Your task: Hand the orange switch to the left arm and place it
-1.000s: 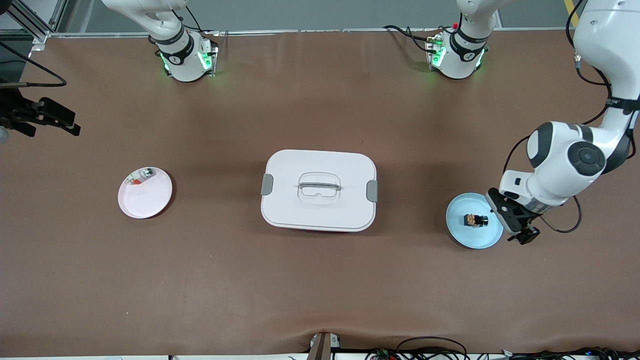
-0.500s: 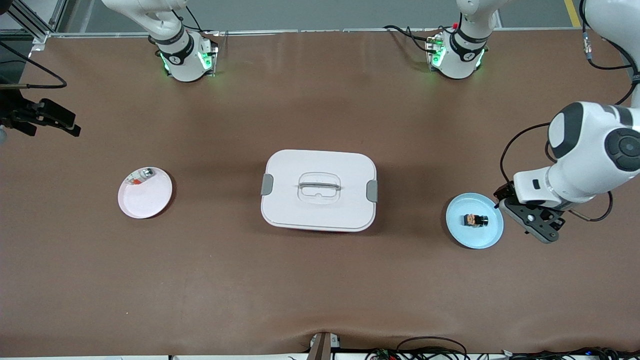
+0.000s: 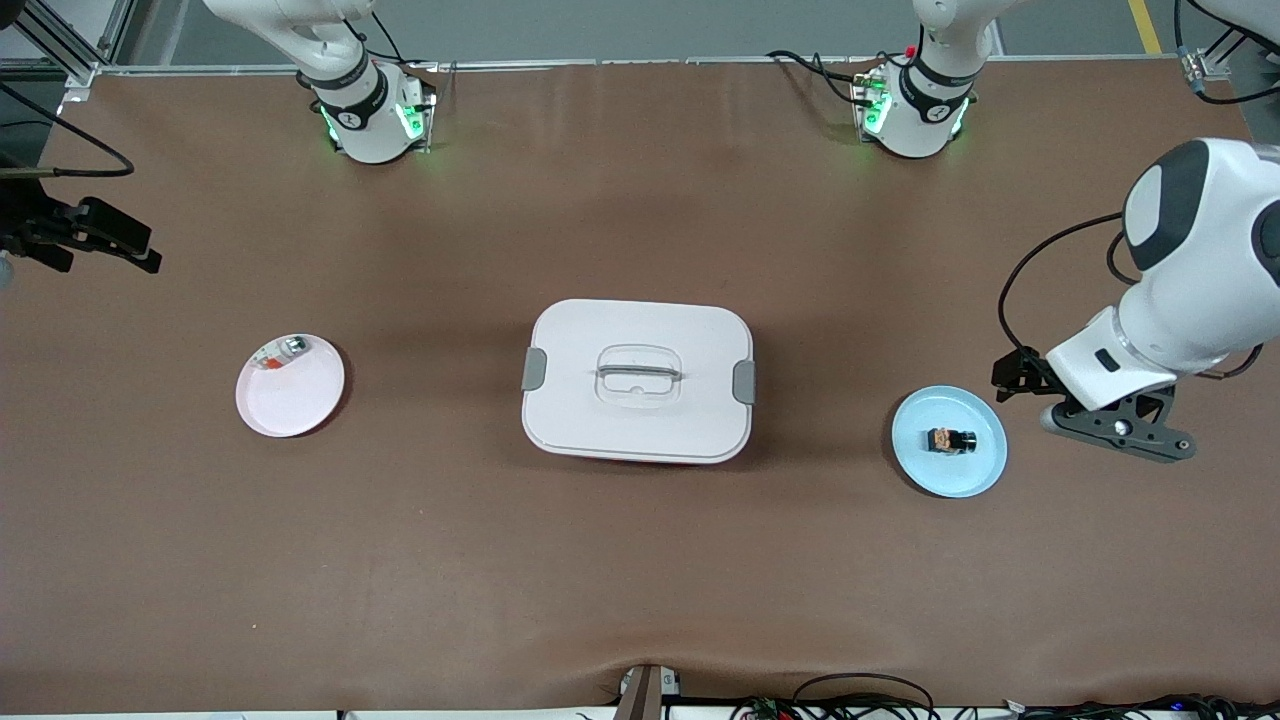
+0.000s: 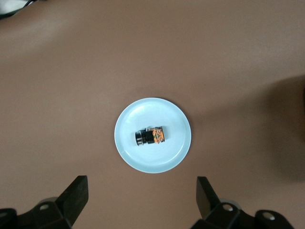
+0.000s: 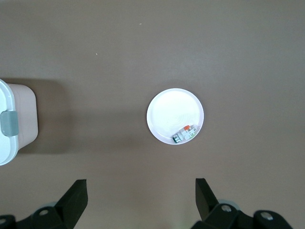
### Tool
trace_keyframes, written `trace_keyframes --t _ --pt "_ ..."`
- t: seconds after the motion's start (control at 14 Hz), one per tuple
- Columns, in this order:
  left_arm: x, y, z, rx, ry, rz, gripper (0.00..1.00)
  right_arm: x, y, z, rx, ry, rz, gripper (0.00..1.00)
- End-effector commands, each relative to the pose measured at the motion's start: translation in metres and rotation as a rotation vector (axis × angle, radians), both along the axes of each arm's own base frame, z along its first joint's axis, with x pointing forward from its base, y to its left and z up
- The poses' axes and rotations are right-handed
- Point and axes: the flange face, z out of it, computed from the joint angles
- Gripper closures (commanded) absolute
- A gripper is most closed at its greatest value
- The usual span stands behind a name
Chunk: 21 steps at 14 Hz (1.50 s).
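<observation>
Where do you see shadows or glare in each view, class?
Front view: the box casts a soft shadow on the table, and pale streaks of glare run along the edge by the robots' bases. Left wrist view: a dark shadow patch at one edge. Right wrist view: a shadow beside the box.

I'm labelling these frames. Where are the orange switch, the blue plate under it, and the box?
orange switch (image 4: 150, 136): left wrist view, its body.
blue plate (image 3: 975, 474): front view, bare rim.
box (image 3: 638, 338): front view, lid surface.
</observation>
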Motion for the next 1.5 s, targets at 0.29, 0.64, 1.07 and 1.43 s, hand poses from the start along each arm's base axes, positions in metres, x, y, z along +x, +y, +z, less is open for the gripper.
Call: trace_keyframes --t 0.29,0.64,1.07,1.43 --pt "-0.015 -0.006 0.054 0.017 -0.017 0.134 0.00 0.007 -0.002 -0.006 -0.009 0.016 -0.018 0.00" --pt "-0.032 -0.005 0.077 0.083 -0.015 0.159 0.00 0.005 -0.001 -0.012 -0.007 0.024 -0.017 0.00" --pt "-0.068 -0.002 0.115 0.011 0.029 0.206 0.00 -0.003 -0.016 -0.020 0.008 0.017 0.041 0.00" --pt "-0.111 0.002 0.142 -0.025 0.030 0.228 0.00 -0.012 -0.015 -0.017 0.008 0.013 0.023 0.00"
